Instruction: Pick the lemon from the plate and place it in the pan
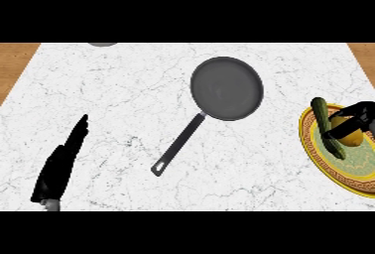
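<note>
**Right hand on the lemon, still over the plate**

Right hand comes in from the right edge of the frame, at mid height, and you see its black fingers curled around the lemon. It is grasping the fruit, with dark fingers crossing the lemon's upper side and hiding part of it.

Look at the lemon itself: it is a small yellow rounded body, slightly darker and olive toned toward its lower edge, and only its middle and lower part shows beneath the fingers. It sits over the plate at the right edge of the frame; you cannot tell whether it rests on the plate or is lifted just clear of it. The plate has a yellow rim with a dark patterned band and a pale green centre, and its right side is cut off by the frame. Beside the lemon, on its left, a long green vegetable lies across the plate, touching or nearly touching the fruit.

The pan lies in the upper middle of the frame, dark grey and round, well apart from the plate, with its handle pointing toward the lower left.

Your left hand rests at the lower left of the frame, fingers straight and pointing up, holding nothing, on the white marble counter.
</note>
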Available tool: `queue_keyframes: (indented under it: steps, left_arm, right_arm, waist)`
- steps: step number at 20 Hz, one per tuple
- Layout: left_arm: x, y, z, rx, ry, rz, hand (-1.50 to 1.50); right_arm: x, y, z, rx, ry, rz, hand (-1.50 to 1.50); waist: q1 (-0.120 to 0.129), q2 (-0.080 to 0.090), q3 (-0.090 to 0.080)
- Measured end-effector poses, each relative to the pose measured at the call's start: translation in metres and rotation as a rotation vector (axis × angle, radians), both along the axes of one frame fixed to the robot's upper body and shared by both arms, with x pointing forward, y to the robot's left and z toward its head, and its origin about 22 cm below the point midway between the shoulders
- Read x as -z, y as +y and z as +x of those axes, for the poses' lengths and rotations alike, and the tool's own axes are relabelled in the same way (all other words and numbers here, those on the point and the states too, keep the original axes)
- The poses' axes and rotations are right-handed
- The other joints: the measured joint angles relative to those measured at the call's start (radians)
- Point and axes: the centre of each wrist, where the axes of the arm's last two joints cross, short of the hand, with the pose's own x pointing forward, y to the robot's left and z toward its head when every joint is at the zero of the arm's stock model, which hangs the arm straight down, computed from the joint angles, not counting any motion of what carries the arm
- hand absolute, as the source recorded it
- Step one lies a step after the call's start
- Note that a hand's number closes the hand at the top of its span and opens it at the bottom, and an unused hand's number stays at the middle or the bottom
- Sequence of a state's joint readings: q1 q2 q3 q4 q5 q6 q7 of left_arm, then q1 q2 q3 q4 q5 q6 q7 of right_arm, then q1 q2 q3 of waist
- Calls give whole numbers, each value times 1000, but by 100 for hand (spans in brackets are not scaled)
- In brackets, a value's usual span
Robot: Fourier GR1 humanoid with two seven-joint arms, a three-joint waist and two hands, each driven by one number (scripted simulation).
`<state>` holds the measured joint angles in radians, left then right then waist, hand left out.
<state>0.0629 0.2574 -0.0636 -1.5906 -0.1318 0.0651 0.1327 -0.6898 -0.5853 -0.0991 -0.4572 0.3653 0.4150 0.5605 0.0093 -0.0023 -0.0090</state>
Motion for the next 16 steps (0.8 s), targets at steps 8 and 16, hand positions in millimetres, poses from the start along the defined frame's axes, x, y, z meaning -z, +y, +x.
queue_keyframes:
  steps: [8, 16]
  left_arm:
    - [-1, 12, -6, -39, 4, 12, 0]
    - [2, 16, -12, -60, 21, 12, 0]
  right_arm:
    - [22, 48, -6, -36, -75, -133, 150]
    - [11, 99, -31, -97, -309, -433, 150]
  waist:
    - [-34, -22, -12]
    - [-58, -23, -1]
